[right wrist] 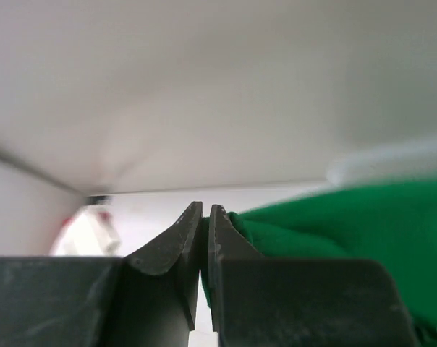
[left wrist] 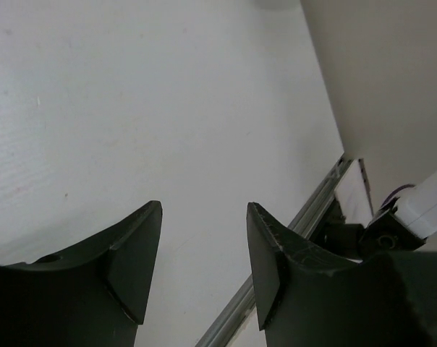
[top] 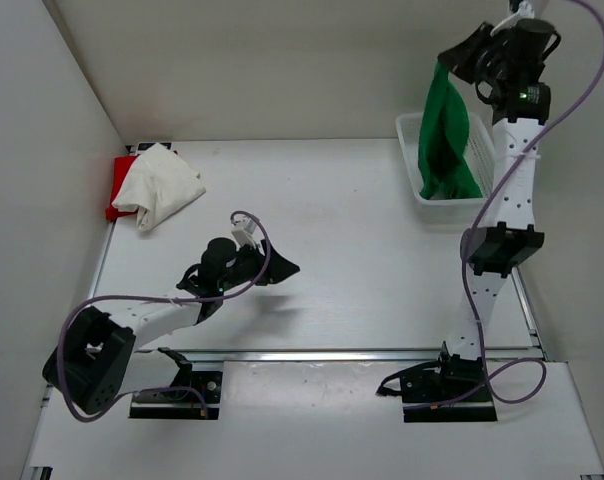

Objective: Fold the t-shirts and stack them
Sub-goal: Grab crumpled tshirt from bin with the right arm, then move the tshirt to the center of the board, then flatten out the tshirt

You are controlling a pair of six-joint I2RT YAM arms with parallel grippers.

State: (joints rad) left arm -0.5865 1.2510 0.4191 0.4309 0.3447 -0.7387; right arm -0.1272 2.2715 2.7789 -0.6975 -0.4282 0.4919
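Observation:
My right gripper [top: 454, 58] is raised high at the back right and shut on the green t-shirt [top: 445, 135], which hangs down from it into the white mesh basket [top: 412, 160]. In the right wrist view the gripper [right wrist: 205, 211] pinches green cloth [right wrist: 349, 224] between its jaws. The white t-shirt [top: 160, 185] lies bunched on the folded red t-shirt [top: 119, 183] at the back left of the table. My left gripper [top: 282, 270] is open and empty, low over the table's middle; in the left wrist view [left wrist: 204, 217] only bare table shows between its fingers.
The basket stands at the back right against the right wall. White walls close the left, back and right. A metal rail [top: 362, 354] runs along the table's near edge by the arm bases.

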